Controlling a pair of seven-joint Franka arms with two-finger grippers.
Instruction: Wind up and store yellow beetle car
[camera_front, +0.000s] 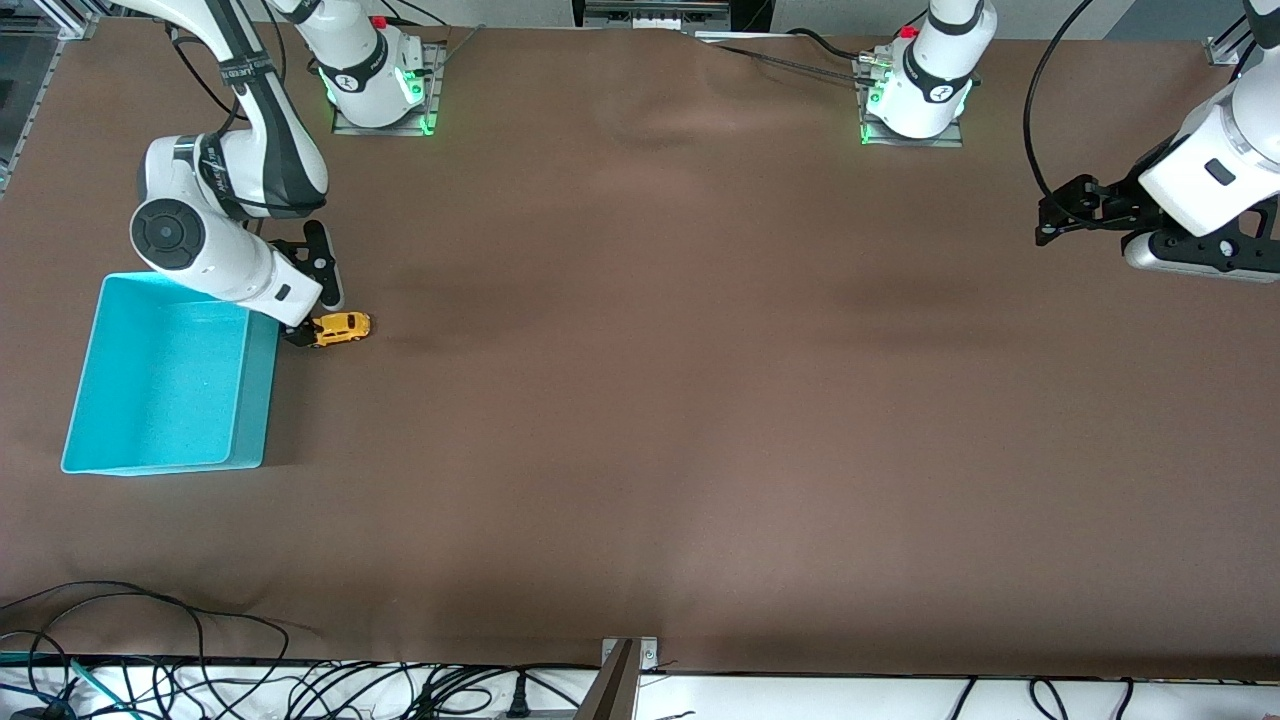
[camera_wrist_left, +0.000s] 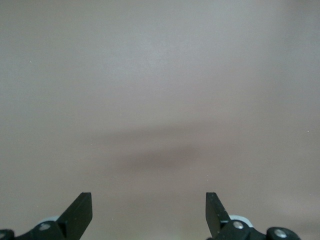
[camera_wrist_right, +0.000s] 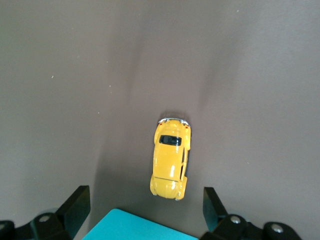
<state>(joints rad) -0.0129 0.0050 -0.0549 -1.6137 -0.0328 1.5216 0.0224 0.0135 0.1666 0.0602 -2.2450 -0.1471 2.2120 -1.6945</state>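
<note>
Big brown tabletop (camera_front: 660, 400) fills the scene, both arm bases standing along its edge farthest from the front camera. Cables trail along the edge nearest that camera.

Next in size — the turquoise bin (camera_front: 168, 375), open-topped, sitting on the tabletop at the right arm's end. Its inside looks bare from the front camera, and one corner of its rim (camera_wrist_right: 131, 226) pokes into the right wrist view.

The right arm bends down from its base and hangs low over the spot just beside the bin's corner. Its end effector (camera_wrist_right: 145, 212) is spread wide, the two dark fingers (camera_wrist_right: 76, 206) standing well apart with nothing between them — the car sits out in front of the tips, not inside the gap.

The left arm waits at its own end of the tabletop, raised, well apart from everything else. Its end effector (camera_wrist_left: 149, 212) is wide too, fingertips (camera_wrist_left: 80, 210) far apart over bare brown surface, holding nothing.

Smallest of all, the yellow beetle car (camera_front: 340, 327): it rests on its wheels on the tabletop, just beside the bin's corner farthest from the front camera, on the side toward the left arm's end. In the right wrist view the car (camera_wrist_right: 170, 158) shows its dark window and rounded roof, one end almost at the bin's rim.
</note>
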